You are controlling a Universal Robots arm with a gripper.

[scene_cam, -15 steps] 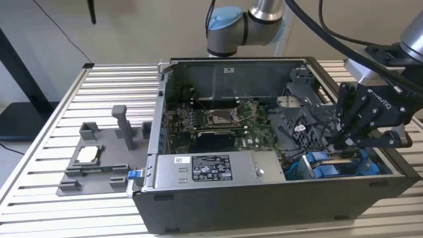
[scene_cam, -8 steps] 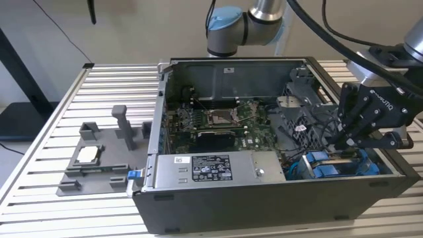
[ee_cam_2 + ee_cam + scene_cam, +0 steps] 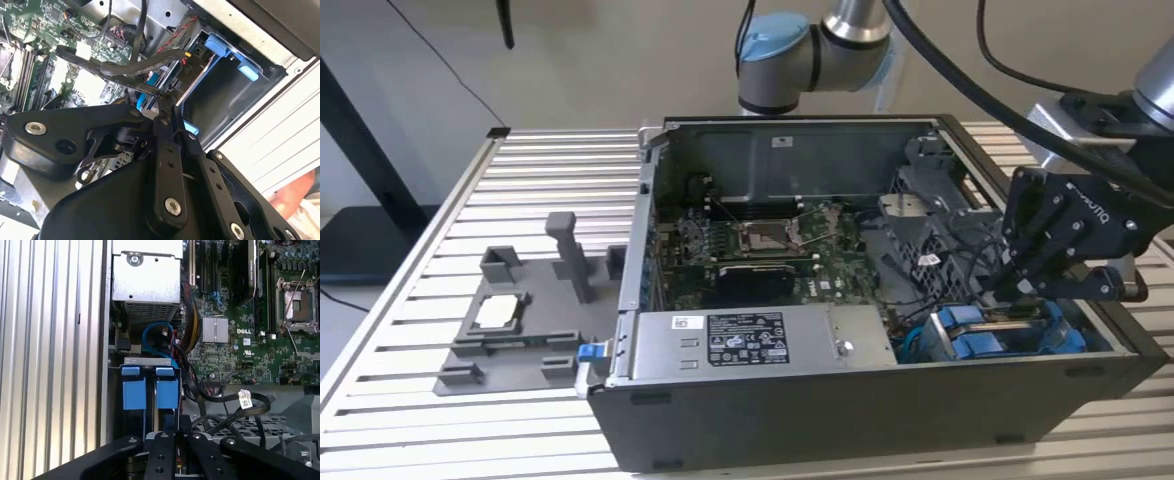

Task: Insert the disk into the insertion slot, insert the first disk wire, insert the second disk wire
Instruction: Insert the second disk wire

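**Pinching a thin wire beside the blue drive bay**

Low on the exterior view's right, deep in the open black case (image 3: 854, 420): gripper (image 3: 166, 102), fingers pressed close together. Seems to be pinching a black wire (image 3: 150, 89) right at the tips.

Just beside it, the insertion slot (image 3: 147, 361), a grey metal box shape with a thin rim. Inside the slot, looks like the disk (image 3: 167, 392), pushed in. Showing two bright blue plastic tabs side by side; silver body hidden, so hard to be sure.

About the wire: probably light, soft and bendy, smooth and a bit slippery. Likely to flop and twist if held far back. Best held close to the hard plug end, where stiff.

About the disk: likely hard, flat and a little heavy, easy to hurt with a bump. Best held by the blue frame, not the label side.

Around it: green board (image 3: 761, 250) full of tiny shiny parts, more black wires looping over, a silver metal box (image 3: 747, 345) with a sticker, and a ribbed silver table (image 3: 534, 180).
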